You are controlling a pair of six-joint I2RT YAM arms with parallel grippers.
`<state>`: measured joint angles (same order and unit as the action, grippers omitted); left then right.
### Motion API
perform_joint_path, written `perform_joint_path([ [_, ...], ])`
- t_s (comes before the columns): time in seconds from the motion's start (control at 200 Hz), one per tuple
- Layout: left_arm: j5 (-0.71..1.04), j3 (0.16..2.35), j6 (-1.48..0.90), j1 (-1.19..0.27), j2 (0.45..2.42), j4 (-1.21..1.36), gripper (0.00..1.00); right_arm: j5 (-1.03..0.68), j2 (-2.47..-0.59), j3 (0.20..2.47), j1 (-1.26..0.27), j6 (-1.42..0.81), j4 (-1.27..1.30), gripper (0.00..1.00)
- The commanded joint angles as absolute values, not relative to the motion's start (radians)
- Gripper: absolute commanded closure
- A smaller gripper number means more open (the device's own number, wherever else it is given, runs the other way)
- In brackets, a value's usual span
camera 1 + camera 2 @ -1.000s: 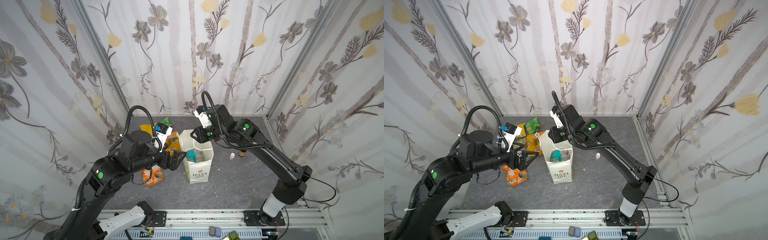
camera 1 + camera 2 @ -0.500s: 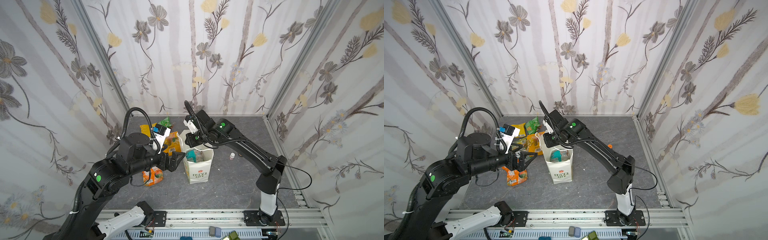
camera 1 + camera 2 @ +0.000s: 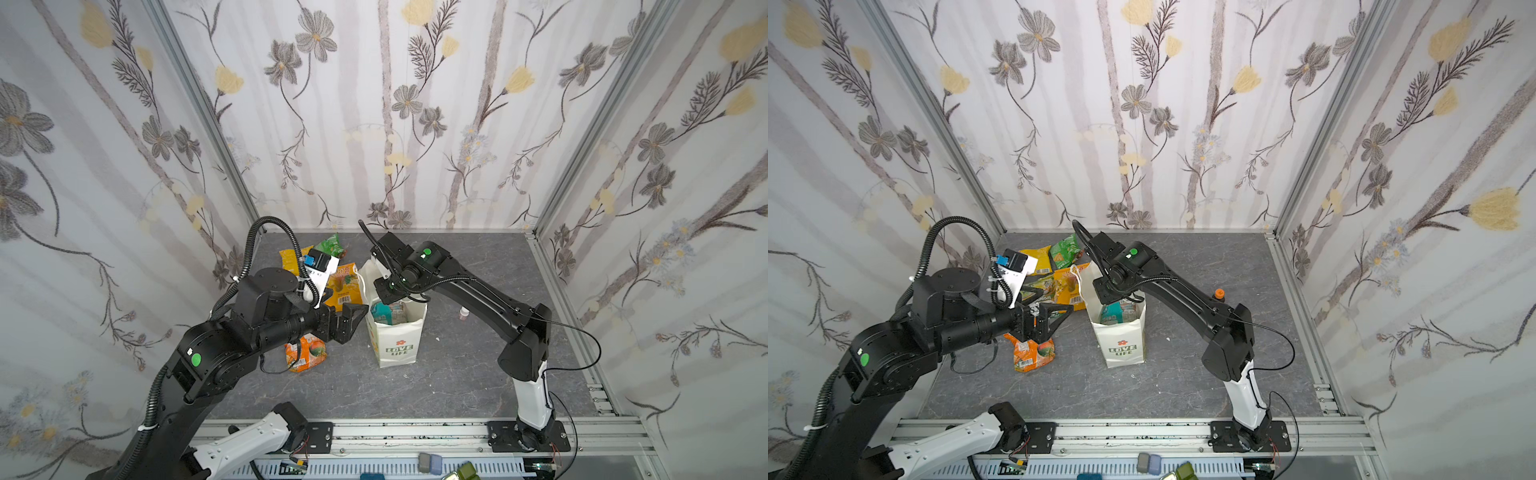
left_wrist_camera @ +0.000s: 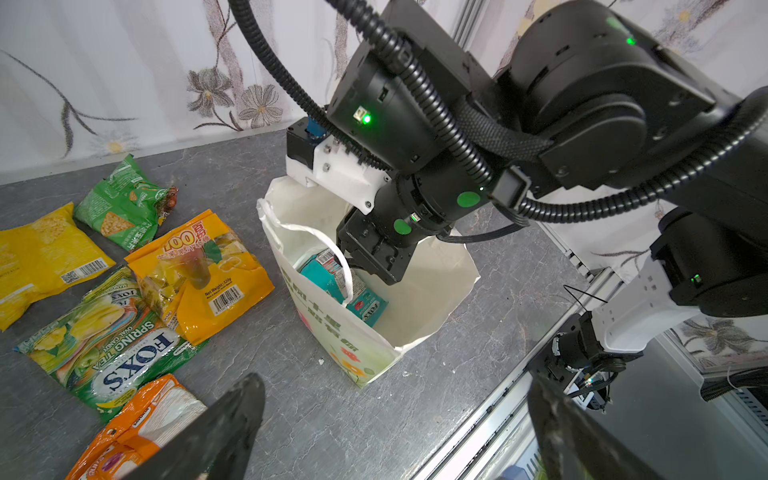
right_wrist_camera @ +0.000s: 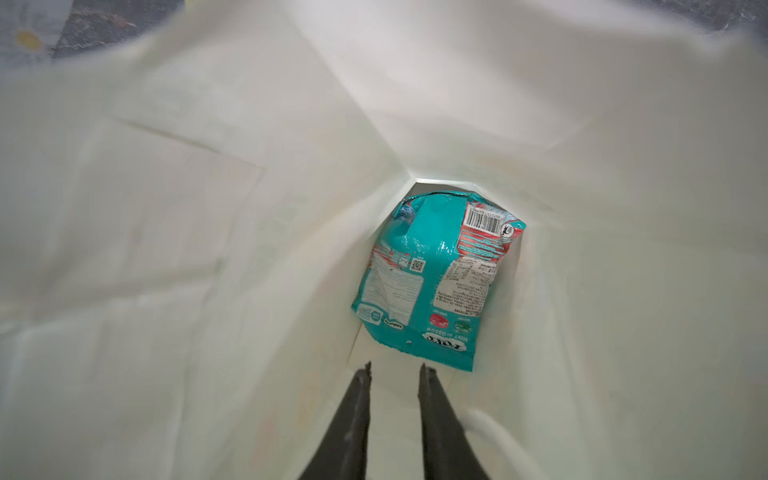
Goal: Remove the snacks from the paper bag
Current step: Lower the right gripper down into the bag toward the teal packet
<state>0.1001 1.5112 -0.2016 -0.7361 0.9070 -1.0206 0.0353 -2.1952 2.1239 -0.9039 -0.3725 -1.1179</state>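
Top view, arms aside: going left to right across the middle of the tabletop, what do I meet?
The orange-white packet → white paper bag → small orange-capped bottle.

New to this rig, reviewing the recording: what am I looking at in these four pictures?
Two robot arms with pincer grippers work on a grey table. Two pictures look down from overhead, nearly identical; the other two come from a camera on each wrist. A white paper bag stands upright. Five snack packets lie beside it; a teal packet sits inside. The right gripper is inside the bag, jaws slightly apart, holding nothing. The left gripper hovers wide open, empty.
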Motion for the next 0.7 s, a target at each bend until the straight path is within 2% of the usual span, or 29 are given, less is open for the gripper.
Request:
perform_joint_path([
  [0.0,0.083,1.505,-0.196,-0.736,0.899,-0.993,0.00,0.101,-2.216,2.129,-0.906,-0.360,-1.123,0.73],
  [0.24,0.075,1.494,-0.196,-0.736,0.896,-0.988,0.00,0.230,-2.264,2.128,-0.916,-0.345,-1.175,0.68],
  [0.415,0.072,1.490,-0.196,-0.737,0.894,-0.986,0.00,0.235,-2.280,2.104,-0.923,-0.334,-1.176,0.68],
  [0.695,0.072,1.485,-0.196,-0.736,0.890,-0.985,0.00,0.240,-2.317,2.064,-0.923,-0.331,-1.170,0.61],
])
